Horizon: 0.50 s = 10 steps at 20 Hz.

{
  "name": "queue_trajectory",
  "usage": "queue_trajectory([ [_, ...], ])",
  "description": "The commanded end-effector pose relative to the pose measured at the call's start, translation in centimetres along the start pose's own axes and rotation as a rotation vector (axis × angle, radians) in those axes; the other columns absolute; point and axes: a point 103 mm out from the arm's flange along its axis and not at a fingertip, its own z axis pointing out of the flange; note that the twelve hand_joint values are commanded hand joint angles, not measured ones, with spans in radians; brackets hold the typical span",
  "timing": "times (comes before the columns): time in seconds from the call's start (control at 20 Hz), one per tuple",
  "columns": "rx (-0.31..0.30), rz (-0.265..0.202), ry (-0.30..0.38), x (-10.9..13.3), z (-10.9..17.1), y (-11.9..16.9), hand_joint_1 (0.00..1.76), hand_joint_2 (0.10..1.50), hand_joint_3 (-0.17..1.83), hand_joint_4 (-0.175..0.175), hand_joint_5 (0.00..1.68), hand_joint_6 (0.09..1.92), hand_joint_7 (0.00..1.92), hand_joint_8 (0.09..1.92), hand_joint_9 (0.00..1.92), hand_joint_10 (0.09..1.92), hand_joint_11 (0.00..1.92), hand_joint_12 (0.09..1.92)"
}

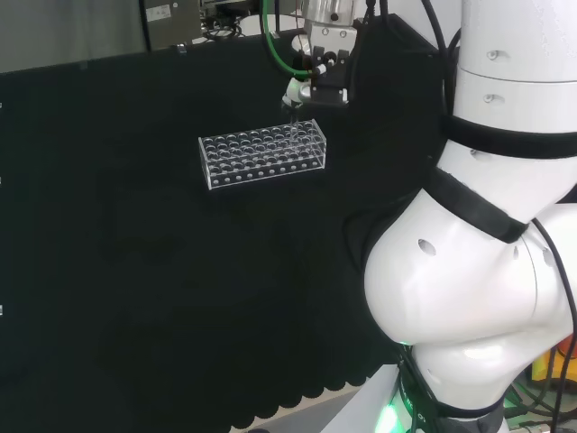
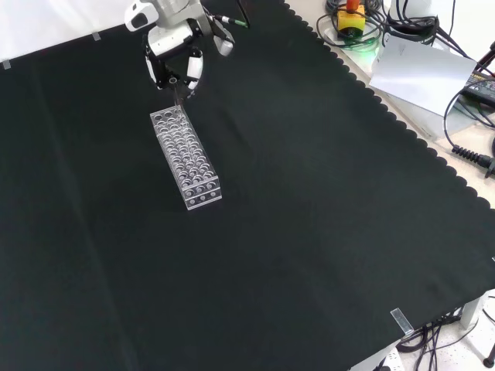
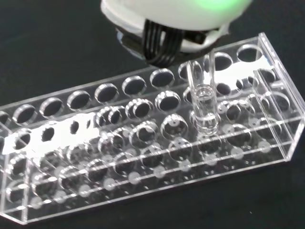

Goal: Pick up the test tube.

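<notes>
a black cloth (image 2: 294, 232) with a scalloped edge covers the bench. in the front view, beyond its right edge, lie a grey sheet (image 2: 421, 73), black cables (image 2: 472, 154) and a yellow and red button box (image 2: 352, 17). in the head view, grey equipment (image 1: 171, 18) stands behind the bench.

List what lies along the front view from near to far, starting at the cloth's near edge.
Bare black cloth → clear test tube rack → the hand above the rack's far end.
</notes>
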Motion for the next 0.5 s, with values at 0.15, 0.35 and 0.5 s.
queue_trajectory([
  [0.15, -0.036, -0.021, 0.013, 1.3, -3.6, -1.2, 1.44, 0.66, 0.59, -0.175, 1.4, 0.09, 1.41, 0.58, 1.26, 0.84, 1.2, 0.91],
  [0.35, -0.072, -0.053, 0.005, 2.0, -5.6, -2.7, 1.44, 0.66, 0.6, -0.175, 1.4, 0.09, 1.41, 0.58, 1.26, 0.84, 1.2, 0.91],
  [0.5, -0.096, -0.052, 0.019, 2.1, -7.3, -3.8, 1.44, 0.65, 0.6, -0.175, 1.4, 0.09, 1.41, 0.59, 1.26, 0.85, 1.2, 0.91],
])
